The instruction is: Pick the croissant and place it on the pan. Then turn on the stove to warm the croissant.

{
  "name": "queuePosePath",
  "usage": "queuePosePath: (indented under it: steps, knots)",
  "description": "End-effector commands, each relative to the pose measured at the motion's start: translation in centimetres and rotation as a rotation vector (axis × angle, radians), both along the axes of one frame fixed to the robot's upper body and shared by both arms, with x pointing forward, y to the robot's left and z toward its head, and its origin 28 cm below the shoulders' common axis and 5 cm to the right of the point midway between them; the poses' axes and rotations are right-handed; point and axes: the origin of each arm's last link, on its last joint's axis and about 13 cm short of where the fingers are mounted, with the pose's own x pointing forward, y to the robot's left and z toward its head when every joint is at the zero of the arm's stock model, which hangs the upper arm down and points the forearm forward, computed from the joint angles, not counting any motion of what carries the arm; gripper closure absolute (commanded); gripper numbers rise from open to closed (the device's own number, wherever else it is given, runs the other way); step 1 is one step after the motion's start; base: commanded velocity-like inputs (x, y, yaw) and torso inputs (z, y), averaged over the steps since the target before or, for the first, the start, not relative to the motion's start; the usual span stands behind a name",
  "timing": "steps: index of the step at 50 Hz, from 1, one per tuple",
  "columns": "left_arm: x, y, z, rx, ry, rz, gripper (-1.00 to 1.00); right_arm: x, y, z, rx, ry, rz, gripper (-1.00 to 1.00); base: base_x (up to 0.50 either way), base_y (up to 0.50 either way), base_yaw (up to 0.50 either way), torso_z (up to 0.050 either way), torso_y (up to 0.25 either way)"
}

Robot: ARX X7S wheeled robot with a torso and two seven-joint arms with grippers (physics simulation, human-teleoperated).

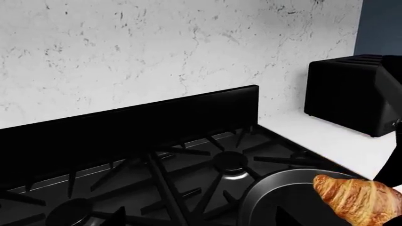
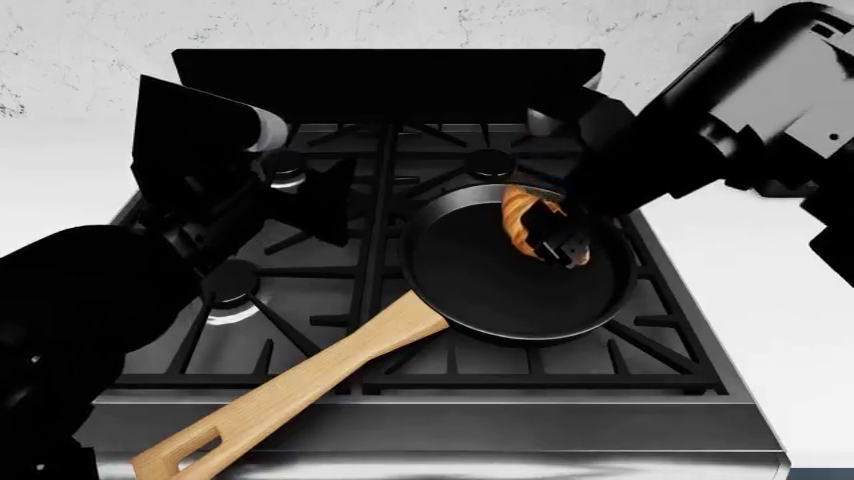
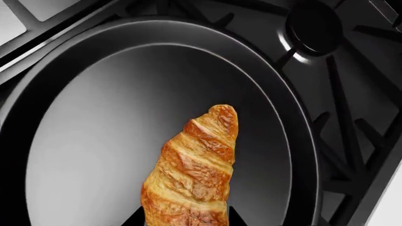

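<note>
Holding the croissant over the pan with my right gripper, jaws clamped on the pastry.
It hangs near the pan's two o'clock rim, not yet released. My left gripper is empty. The stove knobs aren't visible; turning on remains.
</note>
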Motion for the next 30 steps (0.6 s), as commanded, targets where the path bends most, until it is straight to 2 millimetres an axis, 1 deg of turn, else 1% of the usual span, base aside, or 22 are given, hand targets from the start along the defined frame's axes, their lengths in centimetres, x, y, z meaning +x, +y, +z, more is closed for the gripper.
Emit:
queuePosePath:
  steps: [1,14,15,30]
  knots:
    - [-0.01,-0.01,0.02,0.003,-0.001,-0.001,-1.0,0.33,0.22,-0.78,-0.011,0.033,0.025,1.0,0.0,0.0,0.0,0.0,0.0]
    - [-0.02,0.06,-0.01,0.001,-0.003,0.003,-1.0,0.47,0.29,-1.17,-0.02,0.049,0.027,1.0,0.0,0.0,0.0,0.0,0.0]
    - [-0.03,0.07,-0.01,0.001,-0.003,0.003,-1.0,0.47,0.28,-1.18,-0.022,0.05,0.027,-1.0,0.0,0.0,0.0,0.0,0.0]
    - [0.07,0.07,-0.19,-0.001,0.001,0.001,-1.0,0.34,0.29,-0.89,-0.027,0.041,0.02,-1.0,0.0,0.0,0.0,0.0,0.0]
